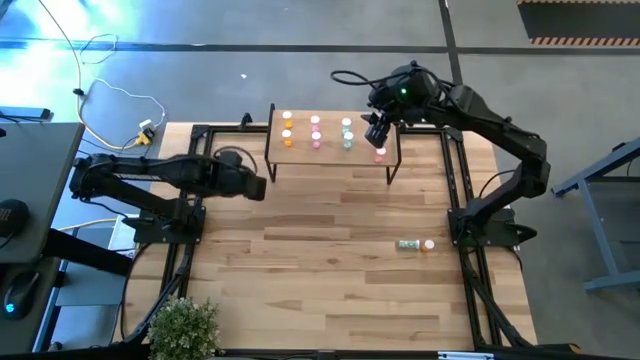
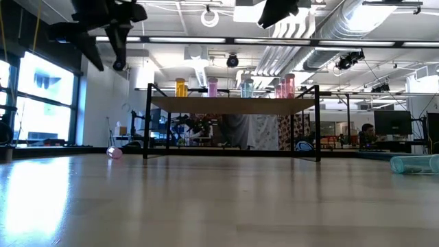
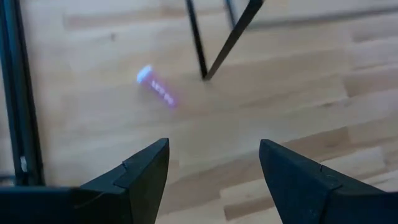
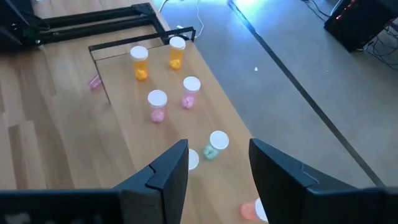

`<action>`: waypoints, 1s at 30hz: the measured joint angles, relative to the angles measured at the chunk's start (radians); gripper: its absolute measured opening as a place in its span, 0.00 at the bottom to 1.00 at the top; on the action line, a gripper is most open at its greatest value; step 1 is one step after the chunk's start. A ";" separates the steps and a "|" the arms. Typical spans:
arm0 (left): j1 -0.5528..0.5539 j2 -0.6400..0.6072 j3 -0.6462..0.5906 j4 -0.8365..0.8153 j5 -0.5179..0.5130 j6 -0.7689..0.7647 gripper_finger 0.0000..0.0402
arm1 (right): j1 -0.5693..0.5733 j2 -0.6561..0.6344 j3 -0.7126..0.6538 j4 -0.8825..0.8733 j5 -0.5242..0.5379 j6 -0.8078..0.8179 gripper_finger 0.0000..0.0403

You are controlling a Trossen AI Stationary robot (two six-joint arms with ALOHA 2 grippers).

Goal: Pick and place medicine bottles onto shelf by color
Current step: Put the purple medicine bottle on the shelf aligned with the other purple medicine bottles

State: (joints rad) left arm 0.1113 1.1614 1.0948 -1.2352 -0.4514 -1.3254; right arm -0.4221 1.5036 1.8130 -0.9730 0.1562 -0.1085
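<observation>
The shelf (image 1: 330, 148) stands at the table's far side on thin black legs. On it stand two orange bottles (image 4: 139, 62), two pink ones (image 4: 157, 106), two teal ones (image 4: 214, 144) and a red one (image 1: 380, 153) at its right end. My right gripper (image 4: 217, 149) hovers open above the shelf's right part (image 1: 375, 133), with nothing between its fingers. My left gripper (image 3: 214, 149) (image 1: 257, 187) is open above the table, left of the shelf. A pink bottle (image 3: 157, 89) lies on its side on the table past its fingers, near a shelf leg.
A teal bottle (image 1: 407, 244) lies and an orange one (image 1: 428, 244) stands on the table near the right arm's base. A potted plant (image 1: 185, 325) stands at the near left corner. Black frame rails (image 1: 460, 190) run along both sides of the table.
</observation>
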 joint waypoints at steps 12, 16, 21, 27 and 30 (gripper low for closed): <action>-0.057 -0.016 -0.244 0.088 0.019 -0.356 0.60 | 0.013 0.000 0.000 -0.022 -0.001 -0.056 0.40; -0.034 -0.016 -0.311 0.163 0.029 -0.430 0.60 | 0.013 0.000 0.000 -0.034 -0.001 -0.081 0.40; 0.019 -0.016 -0.397 0.309 0.046 -0.489 0.60 | 0.013 0.000 0.000 -0.034 -0.001 -0.112 0.40; 0.085 -0.016 -0.508 0.523 0.087 -0.505 0.60 | 0.013 0.000 0.000 -0.034 -0.001 -0.156 0.40; 0.110 -0.016 -0.557 0.627 0.100 -0.505 0.60 | 0.013 0.000 0.000 -0.034 -0.001 -0.163 0.40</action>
State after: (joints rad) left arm 0.2212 1.1458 0.5380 -0.6080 -0.3512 -1.8301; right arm -0.4091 1.5036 1.8130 -1.0073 0.1551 -0.2718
